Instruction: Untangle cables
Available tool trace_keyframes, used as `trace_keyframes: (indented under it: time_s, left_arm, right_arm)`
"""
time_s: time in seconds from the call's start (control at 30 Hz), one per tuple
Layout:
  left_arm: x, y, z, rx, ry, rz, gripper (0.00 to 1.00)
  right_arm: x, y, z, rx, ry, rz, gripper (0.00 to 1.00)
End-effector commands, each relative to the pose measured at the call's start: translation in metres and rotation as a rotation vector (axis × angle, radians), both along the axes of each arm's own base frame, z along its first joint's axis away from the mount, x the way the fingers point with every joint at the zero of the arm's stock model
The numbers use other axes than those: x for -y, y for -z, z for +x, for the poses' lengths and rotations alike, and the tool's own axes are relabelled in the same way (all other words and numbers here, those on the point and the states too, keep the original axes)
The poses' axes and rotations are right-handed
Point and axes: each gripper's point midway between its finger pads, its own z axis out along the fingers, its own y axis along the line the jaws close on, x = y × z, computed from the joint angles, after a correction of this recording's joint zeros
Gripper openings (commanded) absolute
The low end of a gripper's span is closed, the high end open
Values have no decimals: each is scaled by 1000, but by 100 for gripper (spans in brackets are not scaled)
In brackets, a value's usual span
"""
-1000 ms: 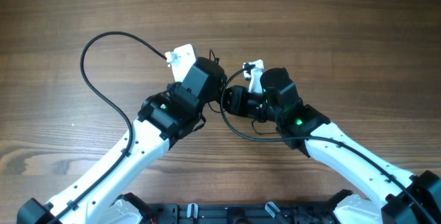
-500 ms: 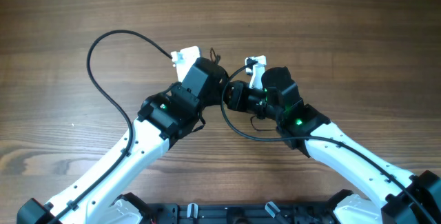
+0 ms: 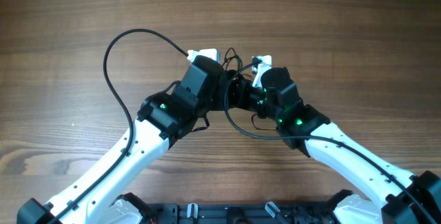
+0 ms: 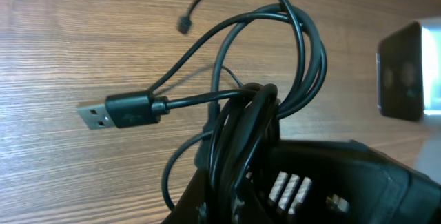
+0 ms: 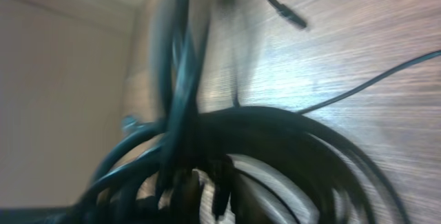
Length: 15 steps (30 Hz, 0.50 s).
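Observation:
The cables (image 3: 231,64) are a small bundle of thin black cords held between my two grippers at mid-table. In the left wrist view the bundle (image 4: 275,65) loops up from my left gripper (image 4: 231,198), which is shut on it. A USB plug (image 4: 114,111) sticks out to the left and a tiny plug end (image 4: 183,24) hangs free. My left gripper (image 3: 219,83) and right gripper (image 3: 242,92) nearly touch. The right wrist view is blurred: cords (image 5: 180,79) run into my right gripper (image 5: 207,191), which looks shut on them. A small plug (image 5: 293,18) hangs over the wood.
A thicker black arm cable (image 3: 114,79) arcs wide over the table left of the left arm. Another arm cable (image 3: 242,129) curves below the right gripper. The wooden table (image 3: 358,38) extends on all sides. The right wrist's grey block (image 4: 403,72) shows close by.
My left gripper has moved right with the bundle, closing the gap to my right gripper. The left arm's cable loop followed to the right. The right arm barely moved.

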Motion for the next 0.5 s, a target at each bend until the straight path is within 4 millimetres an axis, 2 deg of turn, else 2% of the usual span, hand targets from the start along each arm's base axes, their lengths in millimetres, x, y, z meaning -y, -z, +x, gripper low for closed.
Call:
trace_keyframes:
  time_s: [0.0,0.03,0.13,0.23,0.3,0.33,0.4,0.47]
  left_arm:
    - [9,-20,-10,-11,79,-98,4]
    - [1,-21,-8,-14,59,-95,4]
    - [-38,-23,9,-14,-57,-84,4]
    - [-68,-23,26,-1,-137,-72,4]
    - [-81,-21,31,0,-156,-55,4]
    - [-86,-20,31,-2,-158,-45,4]
    - [-84,-19,28,7,-77,-21,4]
    - [-61,-23,16,26,125,-55,4]
  right_arm:
    - [-3,0,1,-1,-17,8,45]
    - [-3,-2,-1,-7,-32,19,51]
    - [0,-11,-5,-35,-107,92,69]
    - [7,-27,-6,-17,-187,157,77]
    - [12,-37,-4,106,-279,145,84]
    - [17,-39,-2,169,-306,117,89]
    - [25,-38,4,265,-335,59,89]
    - [30,-38,9,216,-283,83,97]
